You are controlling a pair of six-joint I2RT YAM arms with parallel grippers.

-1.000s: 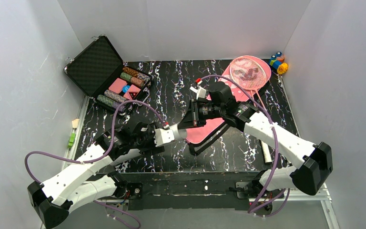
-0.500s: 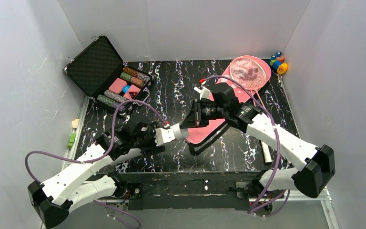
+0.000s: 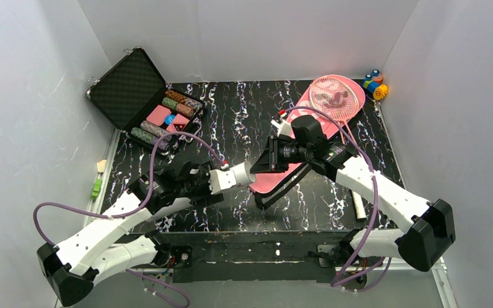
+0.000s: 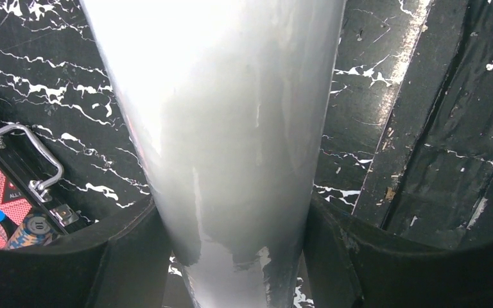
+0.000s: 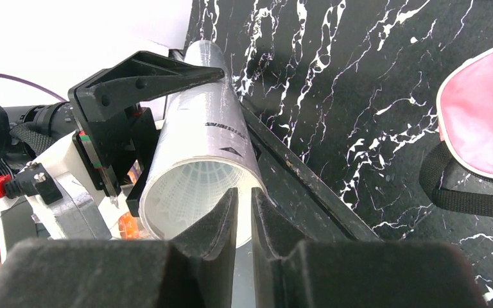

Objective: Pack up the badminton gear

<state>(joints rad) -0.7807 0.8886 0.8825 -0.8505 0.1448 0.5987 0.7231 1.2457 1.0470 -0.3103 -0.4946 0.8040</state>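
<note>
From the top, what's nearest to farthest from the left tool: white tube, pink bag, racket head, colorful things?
1. white tube, gripped in the left tool.
2. pink bag, just to its right.
3. racket head, farther back right, on the bag.
4. colorful things, far right corner.

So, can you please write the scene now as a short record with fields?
left gripper: shut on the white tube
right gripper: slightly open, empty, at the tube's open end
shuttlecock: inside the tube
pink bag: flat on the table
pink racket: head lying on the bag
</note>
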